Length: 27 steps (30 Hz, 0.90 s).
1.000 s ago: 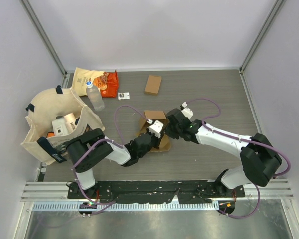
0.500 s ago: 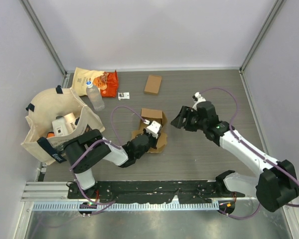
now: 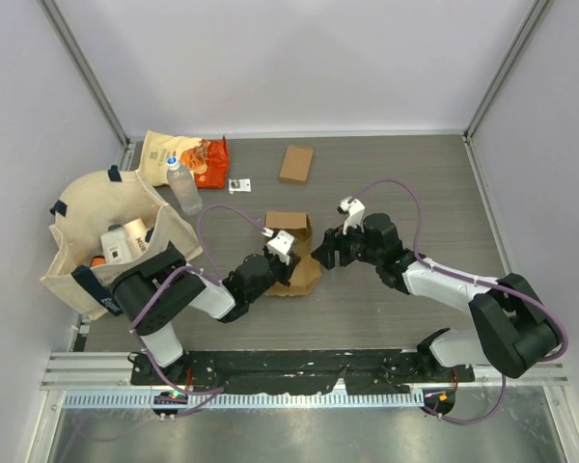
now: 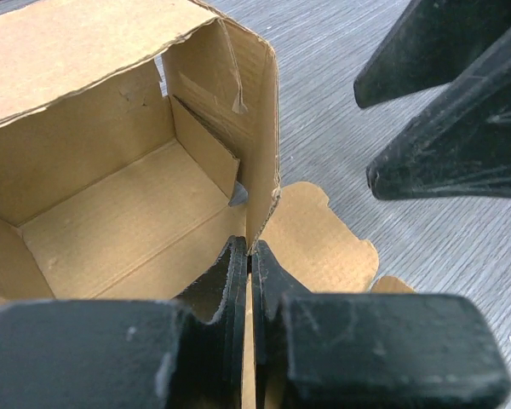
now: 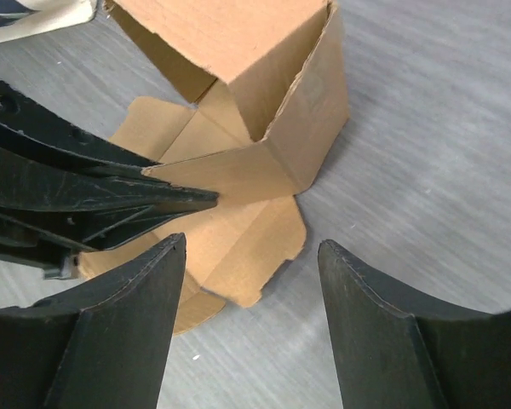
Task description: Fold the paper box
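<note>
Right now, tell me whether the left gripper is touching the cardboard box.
Touching. The left wrist view shows the left gripper shut on the lower edge of the box wall, with cardboard pinched in its jaws.

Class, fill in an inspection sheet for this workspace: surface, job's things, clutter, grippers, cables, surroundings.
Surface: grey wood-grain table, no spills seen.
Job's things: paper box, partly folded, top open, flaps lying on the table.
Clutter: tote bag, snack bag, water bottle, small brown box, small tag.
Grippers: left gripper shut on the paper box's wall; right gripper open, beside it.
Cables: purple cables looping over both arms.
Surroundings: white walls, metal rail at near edge.
</note>
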Motion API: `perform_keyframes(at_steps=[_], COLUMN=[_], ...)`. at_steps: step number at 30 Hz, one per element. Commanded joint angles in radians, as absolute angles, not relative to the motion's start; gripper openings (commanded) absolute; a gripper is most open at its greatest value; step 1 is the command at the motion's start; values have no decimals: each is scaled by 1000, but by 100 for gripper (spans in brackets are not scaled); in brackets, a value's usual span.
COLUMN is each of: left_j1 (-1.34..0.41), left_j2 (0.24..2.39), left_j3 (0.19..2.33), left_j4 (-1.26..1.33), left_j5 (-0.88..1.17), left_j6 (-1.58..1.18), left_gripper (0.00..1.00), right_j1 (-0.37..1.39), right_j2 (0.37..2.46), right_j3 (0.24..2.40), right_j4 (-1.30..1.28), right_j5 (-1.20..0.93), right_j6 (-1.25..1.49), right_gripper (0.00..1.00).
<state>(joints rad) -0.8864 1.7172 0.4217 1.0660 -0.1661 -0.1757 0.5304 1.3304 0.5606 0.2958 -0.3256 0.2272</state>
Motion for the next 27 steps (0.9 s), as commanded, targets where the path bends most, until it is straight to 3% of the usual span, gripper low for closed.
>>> perform_keyframes(at_steps=[1, 9, 19, 25, 27], left_j1=[-850, -822, -811, -810, -810], left_j2=[1684, 1672, 1651, 1623, 1603], left_j3=[400, 376, 373, 383, 411], left_j4=[1138, 1149, 1106, 1043, 974], left_j5=[-104, -81, -106, -173, -213], left_j6=[-192, -199, -186, -192, -209], left_gripper=[7, 6, 6, 8, 14], right_j1=[534, 532, 534, 555, 583], right_j2=[1347, 1535, 1681, 1729, 1750], right_j3=[569, 778, 842, 841, 851], right_j4=[488, 354, 457, 575, 586], right_j5=[-230, -314, -521, -514, -471], right_j6=[59, -178, -287, -241, -242], right_gripper=[69, 71, 72, 71, 71])
